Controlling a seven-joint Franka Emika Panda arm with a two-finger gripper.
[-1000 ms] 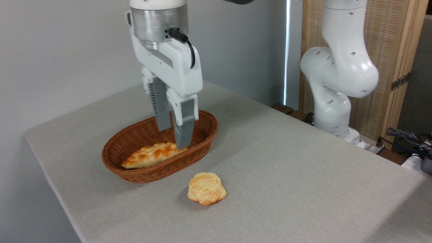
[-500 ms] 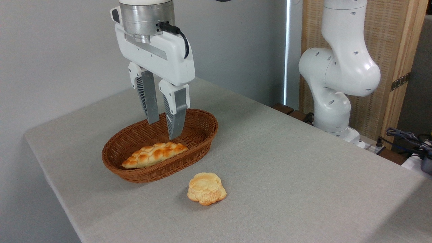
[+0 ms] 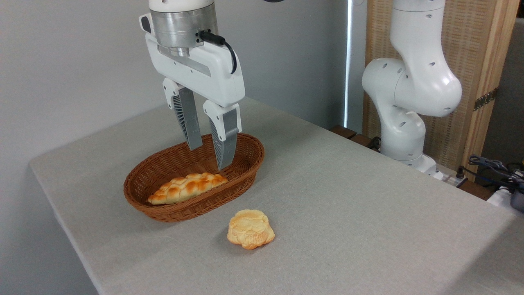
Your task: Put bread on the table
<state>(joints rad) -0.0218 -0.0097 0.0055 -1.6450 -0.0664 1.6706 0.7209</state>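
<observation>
At the left of the frame the table (image 3: 348, 213) begins with a rounded corner, and its light grey cloth-like top runs across to the lower right. Left of centre a brown oval basket (image 3: 245, 172) stands on it. A long braided loaf (image 3: 186, 187) lies inside, along the near wall, its browner end toward the lower left.

Above the basket, in the upper middle of the frame, hangs the gripper (image 3: 211, 157), pointing down from a metal wrist ring with a black cable plugged into its side. The two fingers (image 3: 187, 121) are parted with a wide gap between them, and nothing is held there. The tips sit over the far right part of the basket, above the right end of the loaf and clear of it.

The bread (image 3: 250, 234), a small pale golden bun with scalloped edges and a stamped top, lies flat on the bare table top in the lower middle of the frame. It is just in front of the basket's right end, close to the rim but not touching it. It sits below and slightly right of the jaws in the picture, well apart from them, with the basket's near wall in between.

At the right the white arm (image 3: 409, 90) rises from its base past the table's far edge, in front of a wooden screen. Dark cables lie at the far right edge.
</observation>
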